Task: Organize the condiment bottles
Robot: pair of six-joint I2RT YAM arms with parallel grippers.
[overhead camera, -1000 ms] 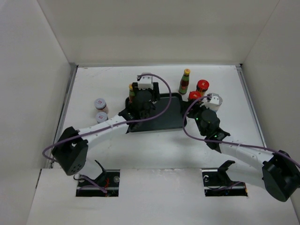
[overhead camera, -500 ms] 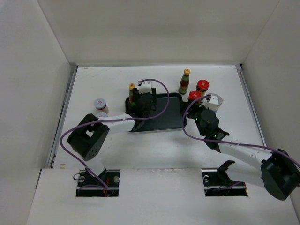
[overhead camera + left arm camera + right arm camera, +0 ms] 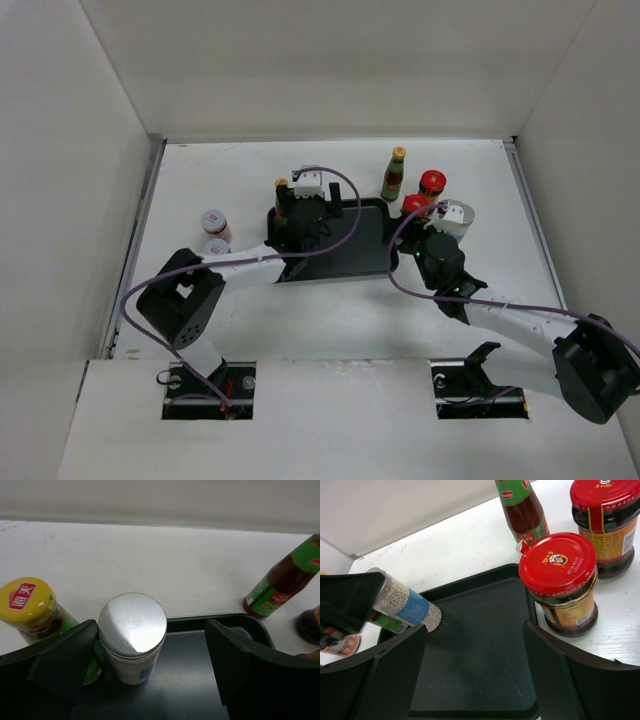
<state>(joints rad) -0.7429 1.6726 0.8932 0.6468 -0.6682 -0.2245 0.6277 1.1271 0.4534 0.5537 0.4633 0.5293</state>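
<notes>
Right wrist: bead-filled jar (image 3: 410,607) stands on tray (image 3: 485,650) (blue label).

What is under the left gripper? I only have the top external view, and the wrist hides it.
Observer: The left wrist view shows a pale cylindrical jar with a silver cap standing upright on the flat dark rectangular tray, between the fingers of the left gripper.
Operator: Gripped?
Observer: No; the jaws are open, with a clear gap between the jar and one finger.
Operator: And the right gripper?
Observer: Open and empty over the tray; the short red-lidded glass jar stands on the white table just outside the tray's rim.
</notes>
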